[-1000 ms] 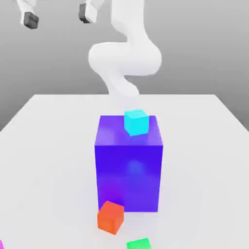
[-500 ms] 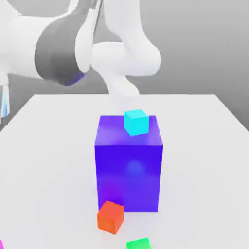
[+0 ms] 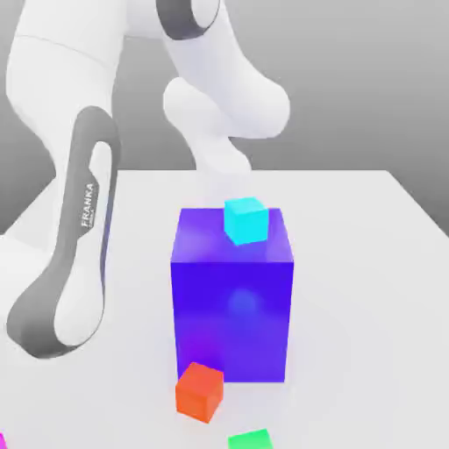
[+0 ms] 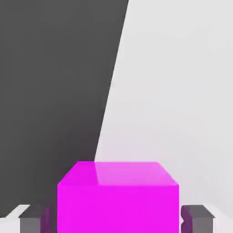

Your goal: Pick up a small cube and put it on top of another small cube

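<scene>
In the hand view a small magenta cube [image 4: 117,200] sits on the white table between my two fingers. My gripper [image 4: 116,221] is open around it, with a dark grey fingertip [image 4: 32,223] beside one side face and the other fingertip beside the opposite face. A small cyan cube [image 3: 245,219] rests on top of the big blue-violet block [image 3: 231,302] in the middle of the table. A small red cube [image 3: 200,392] lies on the table at the block's front left corner. A small green cube [image 3: 250,440] lies near the table's front edge.
The white table [image 3: 368,263] has a dark edge close to the magenta cube [image 4: 109,113]. My arm's long white and grey link [image 3: 74,254] reaches down along the exterior view's left, beside the big block. The arm's base [image 3: 224,114] stands behind the block.
The arm has swung from high at the back down to the exterior view's front left. The gripper, open before, is still open around the magenta cube. The other cubes have not moved.
</scene>
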Controlling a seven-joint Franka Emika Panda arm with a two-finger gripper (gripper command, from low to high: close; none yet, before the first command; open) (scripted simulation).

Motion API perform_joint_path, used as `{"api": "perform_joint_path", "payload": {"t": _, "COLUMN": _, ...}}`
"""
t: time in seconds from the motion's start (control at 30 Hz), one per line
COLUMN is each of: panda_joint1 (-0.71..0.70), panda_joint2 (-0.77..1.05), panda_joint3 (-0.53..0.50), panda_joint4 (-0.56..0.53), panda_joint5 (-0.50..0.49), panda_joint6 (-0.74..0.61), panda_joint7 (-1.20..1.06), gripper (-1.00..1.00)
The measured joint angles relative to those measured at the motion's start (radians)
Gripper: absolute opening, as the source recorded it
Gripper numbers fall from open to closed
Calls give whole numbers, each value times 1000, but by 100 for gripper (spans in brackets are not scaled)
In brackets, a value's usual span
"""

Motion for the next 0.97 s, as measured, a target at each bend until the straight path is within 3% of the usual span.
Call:
{"api": "perform_joint_path", "payload": {"t": 0.23, "panda_joint1": 17, "panda_joint2": -119, "panda_joint3": -11, "panda_joint4": -33, "panda_joint5": -14, "panda_joint6": -87, "panda_joint7": 10, "gripper": -100}}
{"api": "perform_joint_path", "payload": {"t": 0.43, "panda_joint1": 147, "panda_joint2": -241, "panda_joint3": 73, "panda_joint4": -148, "panda_joint5": -45, "panda_joint6": -96, "panda_joint7": 35, "gripper": -100}}
{"api": "perform_joint_path", "payload": {"t": 0.7, "panda_joint1": 340, "panda_joint2": -397, "panda_joint3": 191, "panda_joint4": -310, "panda_joint5": -141, "panda_joint6": -85, "panda_joint7": 104, "gripper": -100}}
{"api": "perform_joint_path", "payload": {"t": 0.83, "panda_joint1": 374, "panda_joint2": -304, "panda_joint3": 187, "panda_joint4": -321, "panda_joint5": -179, "panda_joint6": 20, "panda_joint7": 132, "gripper": -100}}
{"api": "perform_joint_path", "payload": {"t": 0.87, "panda_joint1": 378, "panda_joint2": -279, "panda_joint3": 183, "panda_joint4": -320, "panda_joint5": -185, "panda_joint6": 44, "panda_joint7": 136, "gripper": 100}}
{"api": "perform_joint_path", "payload": {"t": 0.97, "panda_joint1": 378, "panda_joint2": -279, "panda_joint3": 183, "panda_joint4": -320, "panda_joint5": -185, "panda_joint6": 44, "panda_joint7": 136, "gripper": 100}}
